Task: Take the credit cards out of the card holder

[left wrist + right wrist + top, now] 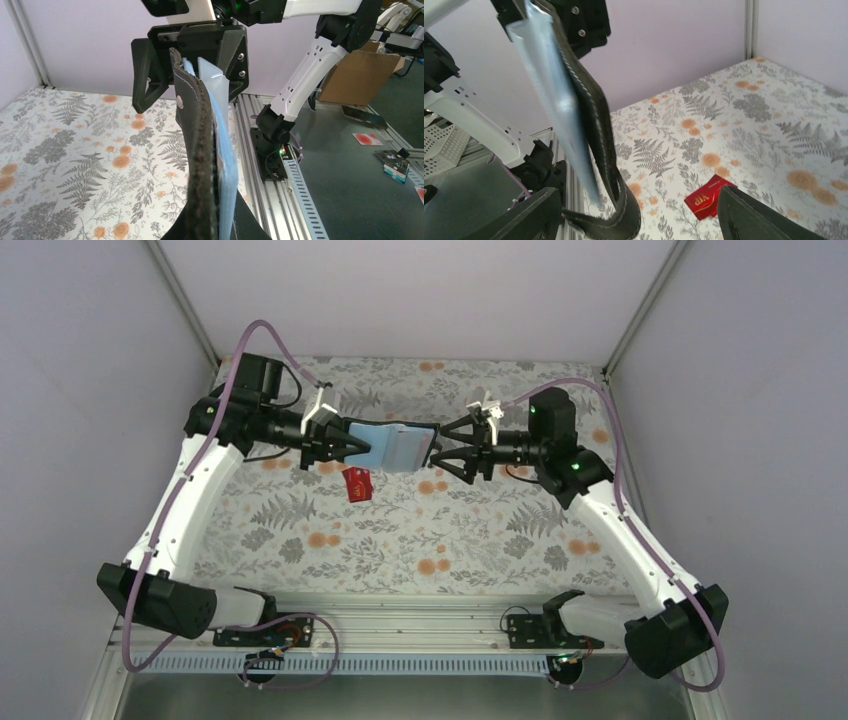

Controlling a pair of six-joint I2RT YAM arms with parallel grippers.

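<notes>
The black card holder (395,445) hangs in the air above the floral table, unfolded so its light blue inner face shows. My left gripper (358,447) is shut on its left end; in the left wrist view the holder (200,150) runs edge-on up from my left gripper (220,227). My right gripper (447,450) is open, its fingers on either side of the holder's right end (594,130). In the right wrist view that gripper (639,215) gapes wide. Two red credit cards lie overlapping on the table below, also seen as red cards (707,198).
An aluminium rail (400,615) carrying both arm bases runs along the table's near edge. Pale walls close the table in at the back and sides. Off the table, a cardboard box (360,75) and a white basket (444,145) stand nearby.
</notes>
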